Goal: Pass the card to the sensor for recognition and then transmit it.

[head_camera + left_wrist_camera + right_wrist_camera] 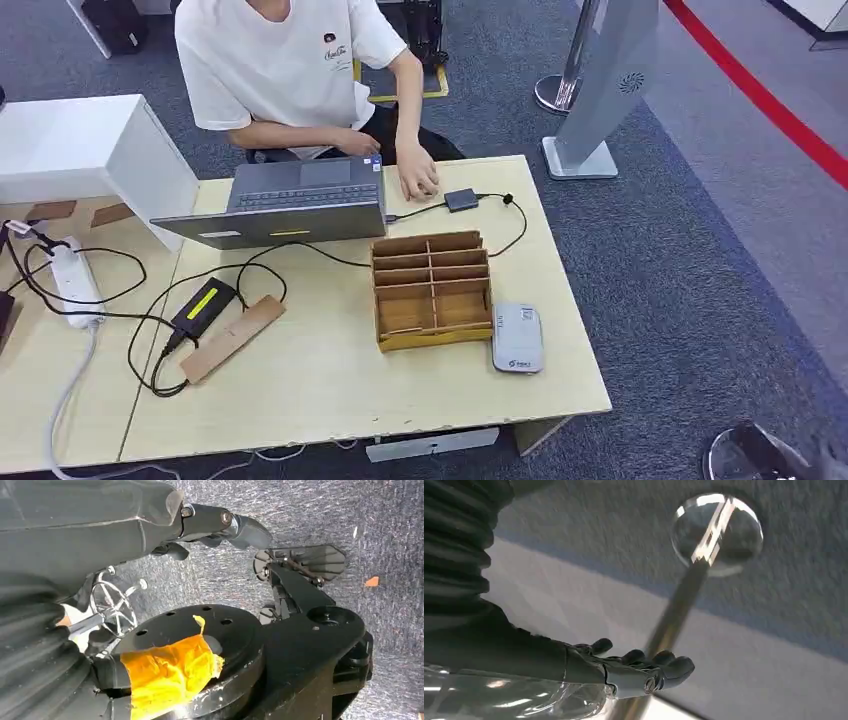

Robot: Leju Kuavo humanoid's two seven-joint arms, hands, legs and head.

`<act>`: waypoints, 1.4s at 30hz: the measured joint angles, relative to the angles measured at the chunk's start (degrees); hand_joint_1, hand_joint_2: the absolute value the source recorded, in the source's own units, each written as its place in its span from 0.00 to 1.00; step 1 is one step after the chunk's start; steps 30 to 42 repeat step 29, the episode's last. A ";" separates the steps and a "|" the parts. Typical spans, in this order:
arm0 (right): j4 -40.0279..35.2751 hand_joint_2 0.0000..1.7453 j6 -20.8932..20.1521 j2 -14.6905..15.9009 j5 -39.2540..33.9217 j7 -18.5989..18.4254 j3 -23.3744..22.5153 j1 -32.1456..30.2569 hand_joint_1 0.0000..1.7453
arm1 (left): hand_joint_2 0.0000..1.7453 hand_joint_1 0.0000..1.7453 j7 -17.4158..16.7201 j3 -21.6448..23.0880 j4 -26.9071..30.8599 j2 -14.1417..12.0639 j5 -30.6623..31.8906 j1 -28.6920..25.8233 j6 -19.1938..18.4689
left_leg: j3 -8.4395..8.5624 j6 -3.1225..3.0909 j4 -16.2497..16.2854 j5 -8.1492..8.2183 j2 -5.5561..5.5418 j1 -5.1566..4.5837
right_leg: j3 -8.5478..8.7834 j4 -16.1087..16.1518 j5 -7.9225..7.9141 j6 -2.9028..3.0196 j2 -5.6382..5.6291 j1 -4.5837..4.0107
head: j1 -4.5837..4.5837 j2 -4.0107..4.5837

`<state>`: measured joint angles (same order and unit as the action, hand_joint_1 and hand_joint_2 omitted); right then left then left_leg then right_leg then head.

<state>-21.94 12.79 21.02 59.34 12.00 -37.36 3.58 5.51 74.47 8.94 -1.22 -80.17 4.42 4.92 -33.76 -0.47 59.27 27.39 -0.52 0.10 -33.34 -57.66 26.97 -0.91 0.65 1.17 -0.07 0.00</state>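
We saw one grey sensor (pixel 517 338) touching the wooden organizer (pixel 432 288) on the desk (pixel 330 390); its compartments looked empty, no card discernible. Both the left robot hand (pixel 220 527) and right robot hand (pixel 639 667) hung spread, holding nothing.

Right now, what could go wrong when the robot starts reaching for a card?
1. Black cables loop across the table near the wooden organizer; an arm might snag one.
2. A person's hand rests on the table by the laptop, so a reach could bump it.
3. The grey card reader lies close to the table edge and could get pushed off.
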 joint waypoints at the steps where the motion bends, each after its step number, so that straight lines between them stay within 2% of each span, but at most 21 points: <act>1: 0.89 1.00 0.00 -0.67 -0.04 0.02 -0.54 -0.12 0.00 | 1.00 0.00 0.00 0.00 0.00 0.00 0.00 0.00 0.02 | 0.01 0.00 -0.01 0.00 0.03 0.00 | 0.00 0.00 0.00 0.00 -0.02 0.00 | 0.00 0.00; 3: 2.16 1.00 -0.18 -1.44 -0.15 0.02 -1.33 -0.19 0.00 | 1.00 0.00 -0.02 0.00 0.00 -0.02 0.00 0.02 0.09 | 0.05 0.00 -0.01 0.00 0.14 0.00 | 0.00 0.00 0.00 0.00 -0.09 0.00 | 0.02 0.00; 5: 3.26 1.00 -2.26 -2.05 -0.96 -0.31 -2.34 -0.20 0.00 | 1.00 0.00 -0.13 -0.02 0.00 0.00 -0.13 0.02 0.26 | 0.06 0.01 -0.01 0.00 0.18 0.00 | 0.00 0.00 0.00 0.00 -0.13 -0.01 | 0.02 0.00; 8: 5.07 1.00 -5.31 -4.64 -2.95 -1.93 -4.70 -0.73 0.00 | 1.00 0.00 -0.55 -0.02 0.00 0.00 -0.24 0.02 1.49 | 0.07 0.07 -0.01 0.04 0.17 0.03 | 0.02 0.00 0.01 0.02 -0.11 -0.05 | 0.04 -0.02; 14: 8.37 1.00 -7.56 -13.23 -2.10 -4.33 -6.88 -1.74 0.00 | 1.00 0.00 -1.79 0.00 0.00 0.00 -0.44 0.08 3.00 | 0.16 0.15 -0.05 0.09 0.31 0.11 | 0.02 -0.03 0.06 0.10 -0.27 -0.11 | 0.04 0.00; 19: 10.01 1.00 -11.61 -20.09 0.31 -9.84 -7.08 -1.72 0.00 | 1.00 0.00 -2.89 0.00 0.00 0.09 -0.42 0.16 3.96 | 0.17 0.23 -0.06 0.06 0.32 0.15 | 0.03 -0.07 0.07 0.13 -0.28 -0.15 | 0.09 0.00; 22: 10.51 1.00 -12.92 -22.93 2.06 -12.22 -6.86 -1.75 0.00 | 1.00 0.00 -3.13 -0.04 0.00 0.11 -0.24 0.17 4.61 | 0.18 0.24 -0.06 0.06 0.32 0.14 | 0.03 -0.08 0.07 0.13 -0.30 -0.13 | 0.07 0.00; 29: 10.58 1.00 -13.22 -24.96 -3.87 -13.20 -2.73 -2.49 0.00 | 1.00 0.00 -3.58 -5.73 0.02 0.35 7.63 -0.42 3.72 | 0.15 0.23 -0.04 0.06 0.32 0.10 | 0.07 -0.07 0.07 0.12 -0.28 -0.09 | 0.04 0.00; 42: 10.58 1.00 -13.22 -24.96 -3.87 -13.20 -2.73 -2.49 0.00 | 1.00 0.00 -3.58 -5.73 0.02 0.35 7.63 -0.42 3.72 | 0.15 0.23 -0.04 0.06 0.32 0.10 | 0.07 -0.07 0.07 0.12 -0.28 -0.09 | 0.04 0.00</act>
